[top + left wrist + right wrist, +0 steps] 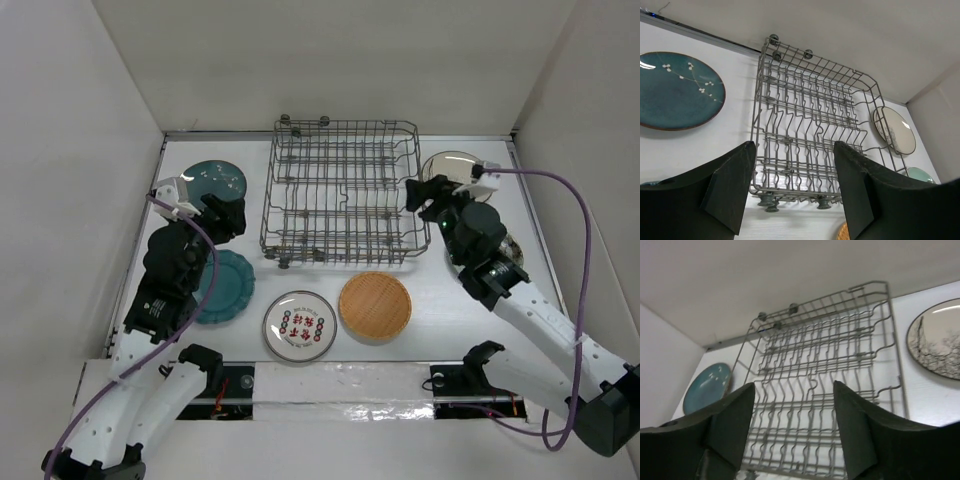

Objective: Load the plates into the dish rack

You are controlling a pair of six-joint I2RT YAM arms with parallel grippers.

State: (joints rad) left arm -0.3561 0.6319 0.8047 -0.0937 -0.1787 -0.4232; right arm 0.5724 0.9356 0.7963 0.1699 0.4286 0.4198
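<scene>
**Dish rack (340, 195) is sitting empty mid-worktop (440, 300); the plates are lying flat around it.**
The dark teal plate (214, 180) is lying just beside the left fingers (730, 190) and the beige-grey plate (450, 165) just beside the right fingers (730, 425). Both pairs are hanging spread wide, gripping nothing. To my eye, the nearer arm should be pinching a rim at the edge, then tipping the plate upright between the tines.

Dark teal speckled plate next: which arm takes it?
Left. The left claw hangs open right beside the dark teal plate; the right claw sits across the dish rack, by the beige plate.
</scene>
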